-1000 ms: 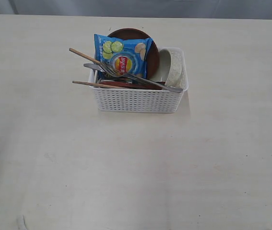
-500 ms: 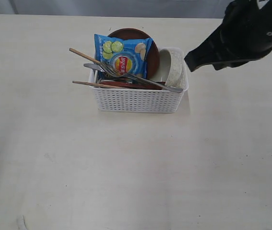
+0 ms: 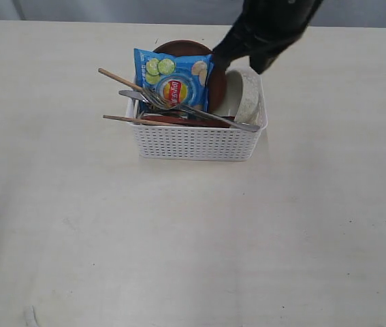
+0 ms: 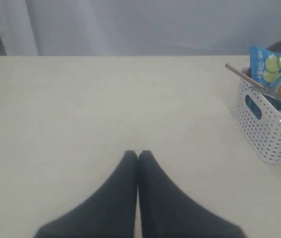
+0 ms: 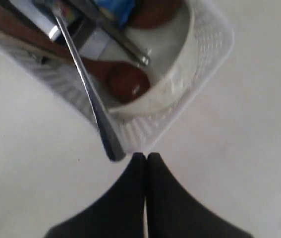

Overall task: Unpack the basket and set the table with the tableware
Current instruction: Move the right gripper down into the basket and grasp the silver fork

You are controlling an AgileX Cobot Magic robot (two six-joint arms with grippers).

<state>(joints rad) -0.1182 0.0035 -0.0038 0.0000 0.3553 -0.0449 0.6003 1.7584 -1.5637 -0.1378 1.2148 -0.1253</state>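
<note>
Plainly, right end effector and left end effector are apart from each other; blue bag reads Lay's.

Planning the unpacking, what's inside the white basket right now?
In the basket: chip bag, brown plate, off-white bowl, steel cutlery, wooden spoon, two chopsticks. Whatever lies beneath them is covered.

- One white basket is counted.
- One table is seen.
- One blue chip bag is counted.
- One brown plate is seen.
- One off-white bowl is counted.
- One steel fork and one steel knife are seen.
- One wooden spoon is counted.
- Two chopsticks are counted.
- Two grippers are seen: one left gripper and one right gripper.
</note>
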